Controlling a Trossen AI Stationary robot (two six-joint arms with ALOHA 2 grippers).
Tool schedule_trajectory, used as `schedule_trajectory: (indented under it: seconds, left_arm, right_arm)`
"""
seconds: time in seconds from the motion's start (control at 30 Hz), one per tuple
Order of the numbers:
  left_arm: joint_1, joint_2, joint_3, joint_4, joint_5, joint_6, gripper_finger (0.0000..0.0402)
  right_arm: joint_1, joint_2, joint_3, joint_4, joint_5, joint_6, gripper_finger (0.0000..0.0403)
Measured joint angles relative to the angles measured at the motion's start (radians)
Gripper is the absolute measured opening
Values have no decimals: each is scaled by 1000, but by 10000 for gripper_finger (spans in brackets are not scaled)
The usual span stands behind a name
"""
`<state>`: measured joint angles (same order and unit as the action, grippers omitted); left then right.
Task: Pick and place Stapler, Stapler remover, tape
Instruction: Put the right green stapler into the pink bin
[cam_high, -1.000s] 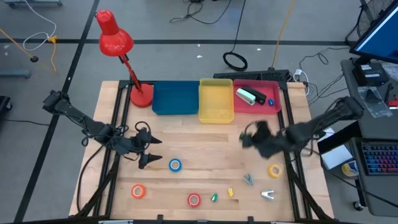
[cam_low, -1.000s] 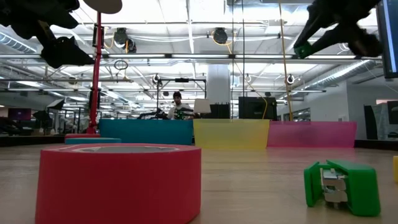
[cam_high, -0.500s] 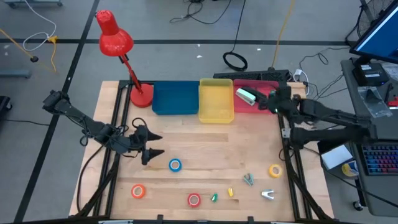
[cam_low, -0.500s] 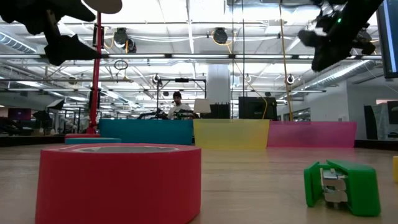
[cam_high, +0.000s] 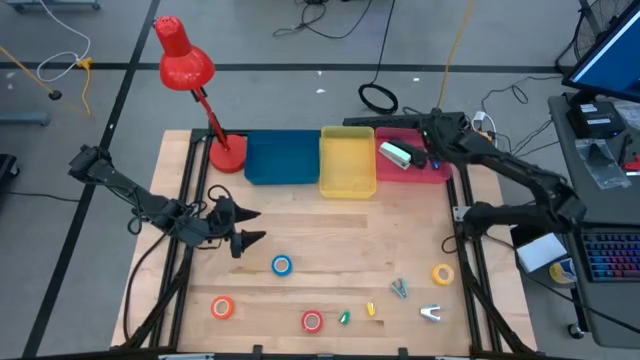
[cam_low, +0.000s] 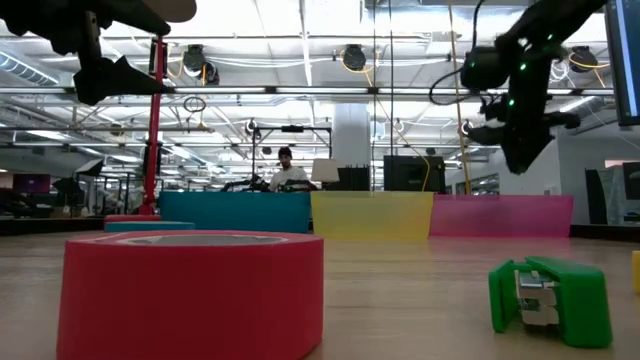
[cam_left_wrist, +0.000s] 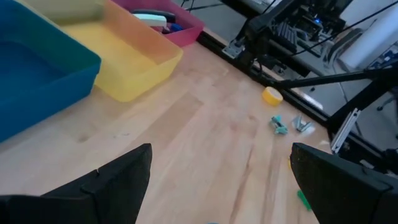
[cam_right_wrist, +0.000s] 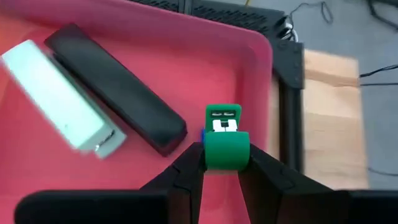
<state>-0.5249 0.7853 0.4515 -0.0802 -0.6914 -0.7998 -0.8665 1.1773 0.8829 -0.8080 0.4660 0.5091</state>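
The wooden bench (cam_high: 330, 240) carries three bins along its far edge: a blue bin (cam_high: 281, 158), a yellow bin (cam_high: 347, 162) and a pink bin (cam_high: 432, 167). A red desk lamp (cam_high: 190, 75) stands beside the blue bin. The right tool (cam_right_wrist: 225, 169) hangs over the pink bin, its fingers clamped on a green stapler remover (cam_right_wrist: 225, 143). Below it in that bin lie a black stapler (cam_right_wrist: 115, 90) and a pale mint stapler (cam_right_wrist: 59, 96), side by side. The left tool (cam_high: 245, 228) hovers over the bench's left half, fingers spread wide apart. Near the front lie the blue tape (cam_high: 281, 265), orange tape (cam_high: 222, 308), red tape (cam_high: 312, 321) and yellow tape (cam_high: 442, 274).
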Motion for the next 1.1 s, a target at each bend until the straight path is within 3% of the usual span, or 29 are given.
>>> schedule_trajectory:
  seconds: [0.43, 1.1]
  left_arm:
    - [0, 0, 0, 31, 0, 0, 379]
    - [0, 0, 0, 30, 11, 11, 379]
  right_arm:
    - [-83, 218, 5, 168, -61, -6, 79]
    - [-109, 273, 6, 228, -47, 43, 78]
